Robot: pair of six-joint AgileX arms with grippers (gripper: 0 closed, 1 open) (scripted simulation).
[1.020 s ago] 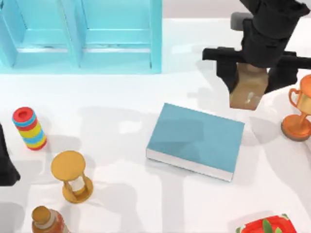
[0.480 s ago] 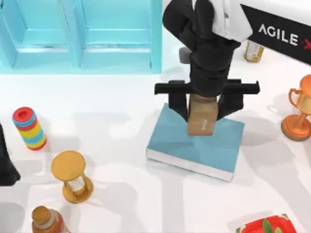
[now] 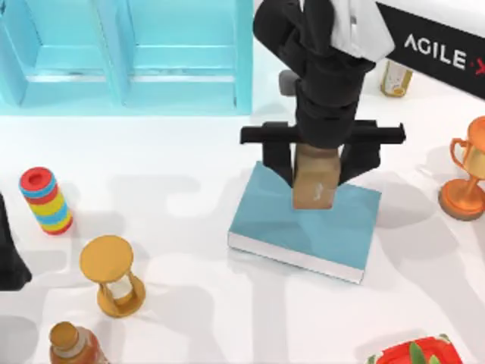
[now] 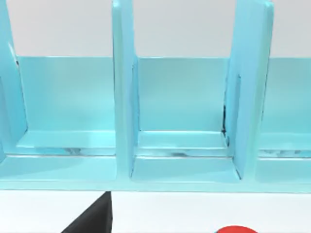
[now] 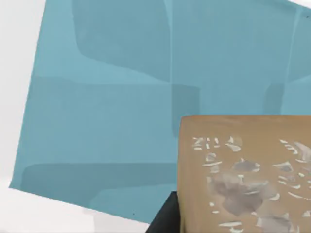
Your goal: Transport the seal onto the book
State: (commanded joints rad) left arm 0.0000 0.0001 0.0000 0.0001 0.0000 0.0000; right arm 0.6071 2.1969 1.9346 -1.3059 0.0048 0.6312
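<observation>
Far at the table's left edge the left arm (image 3: 9,258) sits parked, and I cannot tell how its claw stands. Near it wait the striped stack (image 3: 47,200) and the gold hourglass (image 3: 112,274), well away from the work. A moment ago the right claw (image 3: 318,163) was off by the trophy (image 3: 466,178); now it has carried the seal (image 3: 314,182) over the book (image 3: 307,220), fingers squeezed tight on it. The seal hangs over the back half of the cover, so it can likely go down. The book has plenty of open room toward its front edge.

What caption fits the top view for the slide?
Right gripper holds the seal upright over the teal book; left arm parked at the table's left edge.
</observation>
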